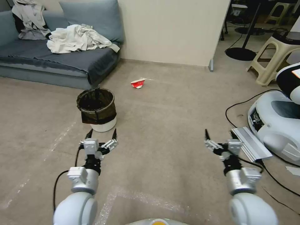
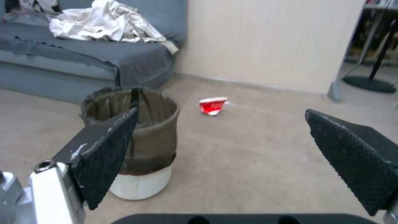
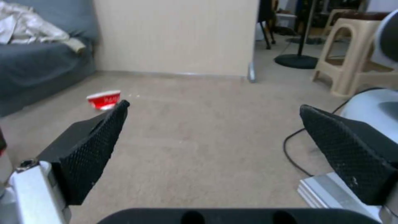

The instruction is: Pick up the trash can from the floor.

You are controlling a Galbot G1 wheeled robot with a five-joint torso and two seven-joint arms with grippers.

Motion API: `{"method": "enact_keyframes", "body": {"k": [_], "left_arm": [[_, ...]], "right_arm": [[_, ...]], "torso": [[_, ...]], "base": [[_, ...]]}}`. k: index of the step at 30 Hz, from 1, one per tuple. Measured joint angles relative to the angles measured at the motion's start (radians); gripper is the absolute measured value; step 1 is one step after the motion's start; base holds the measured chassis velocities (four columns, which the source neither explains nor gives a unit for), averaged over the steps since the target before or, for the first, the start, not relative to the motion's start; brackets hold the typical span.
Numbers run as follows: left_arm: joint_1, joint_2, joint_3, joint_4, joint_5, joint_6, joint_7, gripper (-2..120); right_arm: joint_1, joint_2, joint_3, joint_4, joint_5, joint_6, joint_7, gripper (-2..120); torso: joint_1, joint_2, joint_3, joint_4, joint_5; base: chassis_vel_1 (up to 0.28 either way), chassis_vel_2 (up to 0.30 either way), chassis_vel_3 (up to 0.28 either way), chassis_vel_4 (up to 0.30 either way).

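on the floor point(image 1: 162, 118) ahead, from the head view, the trash can point(image 1: 97, 110) stands upright on the carpet just in front of the sofa point(image 1: 56, 62), its long axis vertical and its bag-lined mouth open upward. the left gripper point(image 1: 101, 135) hovers just short of it, near but apart, fingers spread wide with nothing between them. the right gripper point(image 1: 218, 137) hangs well off to the other side, fingers also spread, beside a silver slab point(image 1: 251, 143) and another robot's white base point(image 1: 275, 122). a crushed red cup point(image 1: 138, 83) lies farther off toward the wall.

from the left wrist view, the trash can point(image 2: 136, 146) sits partly behind one of the fingers point(image 2: 104, 158), off to one side of the gap rather than centred in it.

from the right wrist view, the right gripper point(image 3: 211, 130) faces bare carpet with the red cup point(image 3: 104, 99) beyond.

this looks like the approach step: nothing is gripped yet. the next move probably calls for lining the left gripper's opening up with the rim or wall, since the thin bag edge could slip.
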Motion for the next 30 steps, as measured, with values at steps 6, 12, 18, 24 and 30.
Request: {"method": "enact_keyframes", "body": {"k": [6,12,18,24,30], "left_arm": [[0.064,0.001,-0.004,-0.039,0.006,-0.073,0.015,100],[0.074,-0.002,-0.002,-0.006,0.008,-0.119,0.026,100],[0.075,-0.007,-0.005,0.002,0.012,-0.120,0.027,100],[0.081,-0.016,-0.010,0.002,0.014,-0.119,0.026,100],[0.084,-0.021,-0.011,0.002,0.017,-0.119,0.026,100]], "right_arm": [[-0.071,0.005,0.057,0.119,0.084,0.021,-0.026,100],[-0.080,-0.004,0.059,0.093,0.114,0.119,-0.055,100],[-0.075,-0.011,0.056,0.075,0.116,0.145,-0.064,100],[-0.068,-0.021,0.055,0.061,0.121,0.156,-0.067,100],[-0.064,-0.024,0.053,0.054,0.121,0.159,-0.073,100]], "torso": [[0.000,0.000,0.000,-0.0004,-0.0008],[0.000,0.000,0.000,0.0001,0.0002],[0.000,0.000,0.000,0.0000,0.0000],[0.000,0.000,0.000,0.0000,0.0000],[0.000,0.000,0.000,0.0000,0.0000]], "base": [[0.000,0.000,0.000,0.000],[0.000,0.000,0.000,0.000],[0.000,0.000,0.000,0.000],[0.004,0.018,0.006,0.006],[0.024,0.015,0.036,0.032]]}}
